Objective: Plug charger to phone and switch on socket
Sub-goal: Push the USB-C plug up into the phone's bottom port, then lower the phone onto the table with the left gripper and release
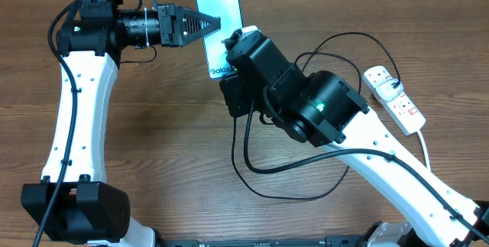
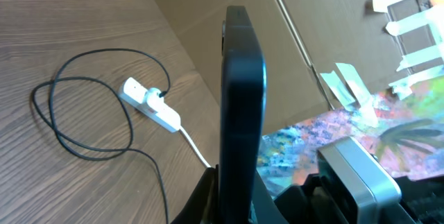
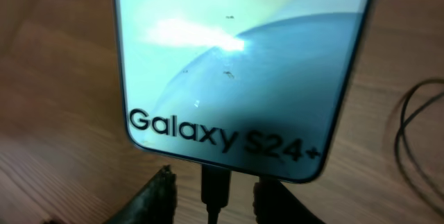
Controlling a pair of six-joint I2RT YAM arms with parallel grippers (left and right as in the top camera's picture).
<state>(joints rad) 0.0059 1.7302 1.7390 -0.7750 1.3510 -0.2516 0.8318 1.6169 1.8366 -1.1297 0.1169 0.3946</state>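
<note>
Wood-grain table (image 1: pixel 168 140), cardboard and a colourful printed sheet behind it in the left wrist view.

- Overhead: the phone (image 1: pixel 218 6) is at the top centre, screen up and lit cyan. The left gripper (image 1: pixel 206 25) comes in from the left and is clamped on its long left edge. The right gripper sits at the phone's lower short edge, but its own wrist hides the fingertips, so this view doesn't give the jaw state.
- Right wrist fills that in. "Galaxy S24+" reads along the phone's bottom edge, and the plug tip (image 3: pixel 216 189) of the charger (image 1: pixel 353 35) meets that edge at the middle. I can't tell how deep it's seated. The right gripper (image 3: pixel 216 179) is spread, with 2 fingers (image 3: pixel 159 196) flanking the plug, a gap on each side and neither touching it.
- Left wrist: the phone shows edge-on as a dark slab rising from between the left fingers, with no screen visible. Only this view shows both the socket and the cable loop unblocked.
- The socket (image 1: pixel 397 100) lies at the right edge of the table, well apart from the phone, with red switch marks along it and a white plug with a black cable near its middle. The charger's thin black cable loops across the table between socket and phone, partly under the right arm.
</note>
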